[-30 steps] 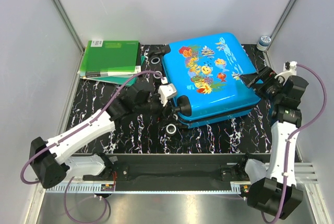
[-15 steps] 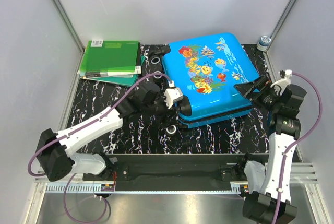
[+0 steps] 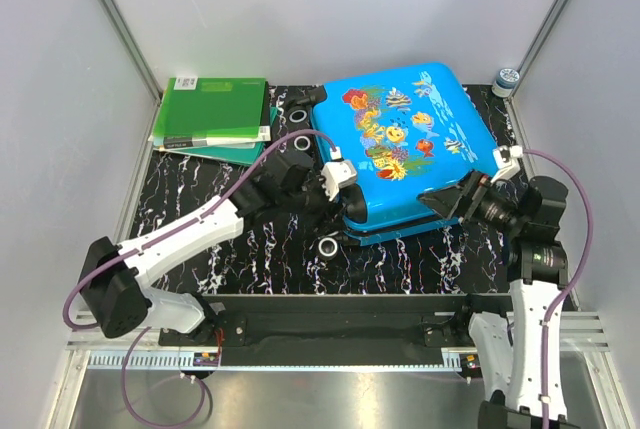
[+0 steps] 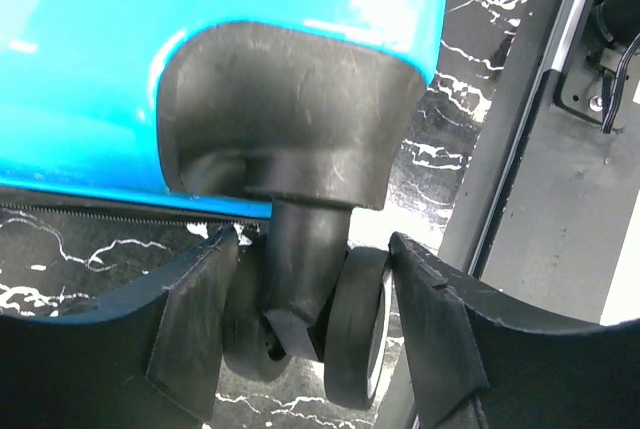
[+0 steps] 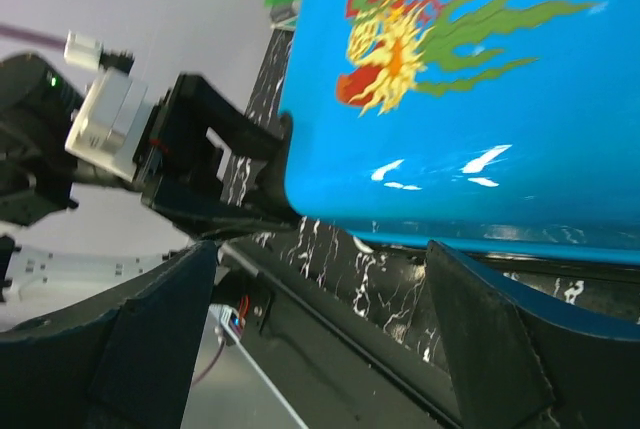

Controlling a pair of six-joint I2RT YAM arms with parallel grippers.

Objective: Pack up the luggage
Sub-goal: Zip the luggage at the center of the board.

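The luggage [image 3: 405,144] is a bright-blue suitcase with a fish print, lying flat and closed on the black marbled mat. My left gripper [image 3: 338,201] is at its front left corner. In the left wrist view the gripper [image 4: 310,324] has its fingers [image 4: 195,329] pressed on both sides of the black twin wheel [image 4: 355,319] under the blue shell [image 4: 100,69]. My right gripper [image 3: 440,199] is open and empty at the suitcase's front right edge. In the right wrist view it [image 5: 320,329] hangs just below the blue lid [image 5: 450,129], holding nothing.
Green folders [image 3: 212,114] are stacked at the back left of the mat. A small jar [image 3: 507,79] stands at the back right corner. Another suitcase wheel [image 3: 327,247] sticks out at the front. Grey walls close in on both sides.
My left gripper has moved right onto the corner wheel and closed round it. My right gripper has swung left and down from the right side to the front right edge.
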